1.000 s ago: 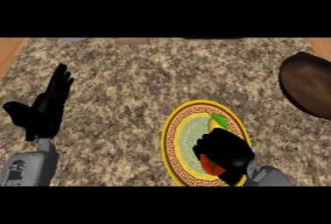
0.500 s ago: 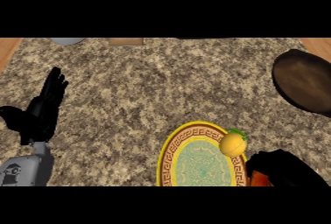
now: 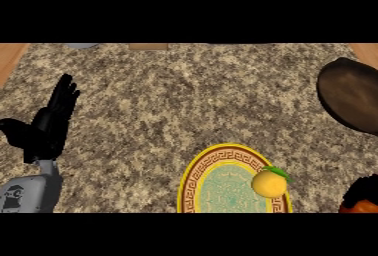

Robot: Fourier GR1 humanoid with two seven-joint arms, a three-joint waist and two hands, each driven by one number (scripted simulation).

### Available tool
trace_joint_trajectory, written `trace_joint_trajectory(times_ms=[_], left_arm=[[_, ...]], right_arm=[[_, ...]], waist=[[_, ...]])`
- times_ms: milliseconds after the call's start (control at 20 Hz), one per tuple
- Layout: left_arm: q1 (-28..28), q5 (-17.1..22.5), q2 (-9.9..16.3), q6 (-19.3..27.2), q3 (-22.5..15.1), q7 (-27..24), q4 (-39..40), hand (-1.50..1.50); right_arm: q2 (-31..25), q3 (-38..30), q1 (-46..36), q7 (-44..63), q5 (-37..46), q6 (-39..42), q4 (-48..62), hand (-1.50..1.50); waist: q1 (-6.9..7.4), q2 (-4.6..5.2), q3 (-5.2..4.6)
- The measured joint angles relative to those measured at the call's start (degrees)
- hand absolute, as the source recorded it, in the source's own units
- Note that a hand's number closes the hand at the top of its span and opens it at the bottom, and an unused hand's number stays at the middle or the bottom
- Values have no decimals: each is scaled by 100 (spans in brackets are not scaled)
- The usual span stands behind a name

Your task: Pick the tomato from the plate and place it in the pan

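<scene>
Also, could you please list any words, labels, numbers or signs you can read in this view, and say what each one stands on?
No readable text anywhere.
The plate bears only a key-pattern border and a pale centre motif, no letters.
The left forearm carries a small dark mark, too blurred to read.
The pan, the yellow fruit and the counter show no markings.
</scene>
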Motion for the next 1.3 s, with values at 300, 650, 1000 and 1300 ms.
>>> trace_joint_trajectory(times_ms=[300,650,1000,1300], left_arm=[[-66,-70,-70,6,-78,-90,89,0],[-181,-32,-64,-66,-75,-46,124,0],[-375,-102,-143,-49,-137,-150,354,0],[-385,-99,-192,-118,-236,-122,305,0]], right_arm=[[63,-1025,-884,541,-1398,427,645,150],[-652,-1860,-2522,815,-2202,635,2682,150],[-1347,-1841,-3805,-341,-1281,-386,5421,150],[-1670,-1738,-4718,-1149,-494,-1586,7458,150]], waist=[[123,26,-1],[217,47,1],[336,96,12],[476,137,24]])
